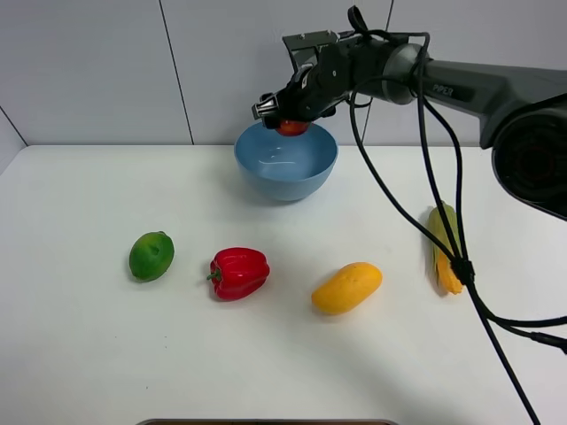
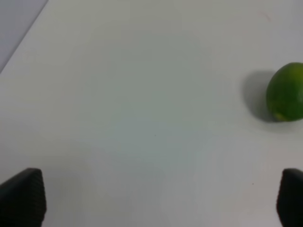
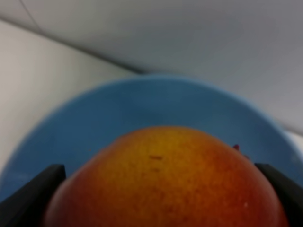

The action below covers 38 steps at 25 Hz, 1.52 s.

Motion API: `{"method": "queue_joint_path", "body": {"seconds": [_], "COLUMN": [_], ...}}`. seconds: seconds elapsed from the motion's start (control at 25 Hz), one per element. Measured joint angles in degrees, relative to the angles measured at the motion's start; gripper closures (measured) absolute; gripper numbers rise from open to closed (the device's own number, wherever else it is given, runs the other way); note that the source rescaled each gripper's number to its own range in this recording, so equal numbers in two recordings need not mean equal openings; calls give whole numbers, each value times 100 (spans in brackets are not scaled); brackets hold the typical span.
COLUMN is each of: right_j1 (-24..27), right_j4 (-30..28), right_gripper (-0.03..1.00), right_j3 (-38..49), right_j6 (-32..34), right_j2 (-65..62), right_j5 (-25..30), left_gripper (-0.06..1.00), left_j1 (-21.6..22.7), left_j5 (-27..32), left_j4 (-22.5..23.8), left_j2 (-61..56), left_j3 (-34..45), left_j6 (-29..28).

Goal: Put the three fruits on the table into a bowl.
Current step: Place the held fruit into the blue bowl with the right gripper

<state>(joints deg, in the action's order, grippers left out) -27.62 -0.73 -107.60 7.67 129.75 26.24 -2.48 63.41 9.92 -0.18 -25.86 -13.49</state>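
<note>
My right gripper (image 1: 291, 119) hangs over the back rim of the light-blue bowl (image 1: 285, 164), shut on the round red peach-like fruit (image 1: 292, 127). In the right wrist view that fruit (image 3: 165, 182) fills the space between the fingers (image 3: 31, 196), with the bowl (image 3: 142, 106) below it. The green lime (image 1: 151, 255) lies at the left of the white table (image 1: 80, 354), the yellow-orange mango (image 1: 346, 288) right of centre. My left gripper (image 2: 156, 201) is open over bare table, the lime (image 2: 285, 92) lying apart from it; it does not show in the high view.
A glossy red bell pepper (image 1: 238, 273) lies between the lime and the mango. A corn cob (image 1: 445, 248) with green husk rests at the right, under the right arm's hanging cables (image 1: 456, 257). A grey wall stands behind the bowl.
</note>
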Motion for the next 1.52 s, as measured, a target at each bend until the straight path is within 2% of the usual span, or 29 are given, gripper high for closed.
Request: {"method": "queue_joint_path", "body": {"seconds": [0.32,1.44,1.52], "right_j1": [0,-19,-19], "right_j4": [0,-44,-70], "right_gripper": [68,68,57], "right_j3": [0,0,0], "right_j6": [-7,-13,-13], "right_j2": [474,937,937], "right_j5": [-408,-761,-807], "left_gripper": [-6,-6,-6], "left_j1": [0,0,0], "left_j5": [0,0,0], "left_j4": [0,5,5], "left_j2": [0,0,0], "left_j3": [0,0,0], "left_j6": [0,0,0]}}
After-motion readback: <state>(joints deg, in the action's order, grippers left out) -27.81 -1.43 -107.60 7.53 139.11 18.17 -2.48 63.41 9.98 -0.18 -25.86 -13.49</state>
